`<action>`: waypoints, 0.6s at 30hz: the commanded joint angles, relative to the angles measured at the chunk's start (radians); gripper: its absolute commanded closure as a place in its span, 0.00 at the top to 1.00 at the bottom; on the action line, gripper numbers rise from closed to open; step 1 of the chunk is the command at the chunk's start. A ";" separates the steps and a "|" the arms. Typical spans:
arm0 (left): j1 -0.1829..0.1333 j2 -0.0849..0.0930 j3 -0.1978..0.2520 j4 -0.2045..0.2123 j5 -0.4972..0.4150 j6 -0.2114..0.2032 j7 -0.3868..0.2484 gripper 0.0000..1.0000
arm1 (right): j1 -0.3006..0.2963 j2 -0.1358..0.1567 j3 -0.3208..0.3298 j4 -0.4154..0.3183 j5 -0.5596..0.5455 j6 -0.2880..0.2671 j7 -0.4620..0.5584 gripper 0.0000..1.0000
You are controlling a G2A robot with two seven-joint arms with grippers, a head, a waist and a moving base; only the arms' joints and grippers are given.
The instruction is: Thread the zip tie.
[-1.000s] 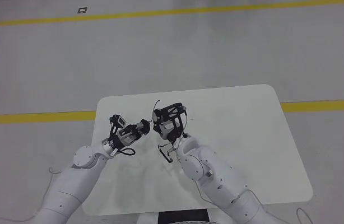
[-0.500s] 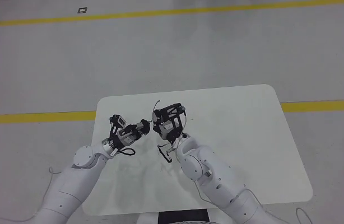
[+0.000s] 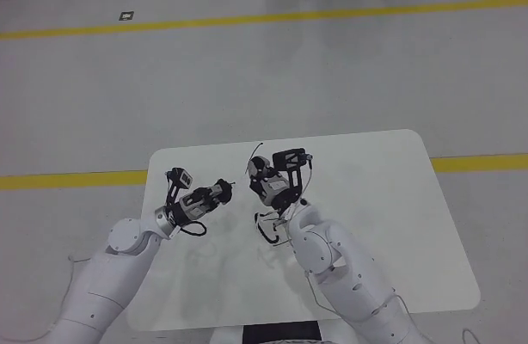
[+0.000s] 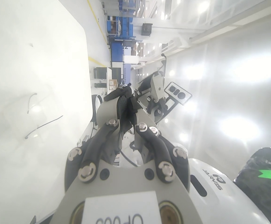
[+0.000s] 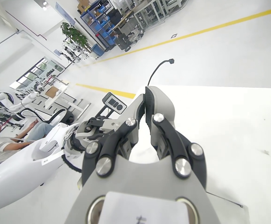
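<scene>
**Where the zip tie (image 5: pixel 152 72) sits: pinched in the right gripper (image 5: pixel 145 94)**

While both arms hang above the left half of the white table (image 3: pixel 376 189), the two grippers face each other with a clear gap between their tips. The left gripper (image 4: pixel 123 93) has its fingers pressed together so that the dark pads meet. I cannot tell whether anything is caught between them.

Across the gap, the right gripper has its jaws closed on the lower end of the black zip tie. The tie rises out of the fingertips as a thin strap and bends over in a gentle curve. It ends in its small square head, which is free in the air and touches nothing. It leans away from the robot toward the table's far edge, well apart from the left gripper.

Down on the tabletop lie two thin dark strands. One (image 4: pixel 43 126) is nearly straight, with a small knob at one end. The other (image 4: pixel 29 101) is shorter and hooked. They are near each other but not touching.

Farther off, past the table's far edge, a yellow line (image 3: pixel 66 180) runs across the pale floor.
</scene>
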 commanded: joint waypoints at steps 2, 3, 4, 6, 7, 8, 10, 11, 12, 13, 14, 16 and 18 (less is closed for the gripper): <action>-0.007 -0.011 -0.035 0.001 0.046 0.000 -0.079 0.00 | -0.011 0.002 0.009 -0.007 0.011 -0.001 0.005 0.00; -0.009 -0.017 -0.046 0.002 0.054 0.000 -0.122 0.00 | -0.014 0.003 0.012 -0.010 0.015 -0.002 0.010 0.00; -0.012 -0.021 -0.056 0.012 0.072 0.000 -0.138 0.00 | -0.015 0.004 0.015 -0.014 0.011 -0.003 0.010 0.00; -0.014 -0.022 -0.059 0.012 0.079 0.000 -0.142 0.00 | -0.015 0.004 0.015 -0.016 0.006 -0.003 0.010 0.00; -0.014 -0.022 -0.059 0.012 0.079 0.000 -0.142 0.00 | -0.015 0.004 0.015 -0.016 0.006 -0.003 0.010 0.00; -0.014 -0.022 -0.059 0.012 0.079 0.000 -0.142 0.00 | -0.015 0.004 0.015 -0.016 0.006 -0.003 0.010 0.00; -0.014 -0.022 -0.059 0.012 0.079 0.000 -0.142 0.00 | -0.015 0.004 0.015 -0.016 0.006 -0.003 0.010 0.00; -0.014 -0.022 -0.059 0.012 0.079 0.000 -0.142 0.00 | -0.015 0.004 0.015 -0.016 0.006 -0.003 0.010 0.00; -0.014 -0.022 -0.059 0.012 0.079 0.000 -0.142 0.00 | -0.015 0.004 0.015 -0.016 0.006 -0.003 0.010 0.00; -0.014 -0.022 -0.059 0.012 0.079 0.000 -0.142 0.00 | -0.015 0.004 0.015 -0.016 0.006 -0.003 0.010 0.00; -0.013 -0.022 -0.058 0.013 0.082 0.000 -0.134 0.00 | -0.015 0.004 0.015 -0.016 0.006 -0.003 0.010 0.00; -0.001 -0.026 -0.043 0.006 0.099 0.000 -0.106 0.00 | -0.015 0.004 0.015 -0.016 0.006 -0.003 0.010 0.00; 0.012 -0.032 -0.047 -0.008 0.092 0.000 -0.084 0.00 | -0.015 0.005 0.015 -0.016 0.003 -0.005 0.008 0.00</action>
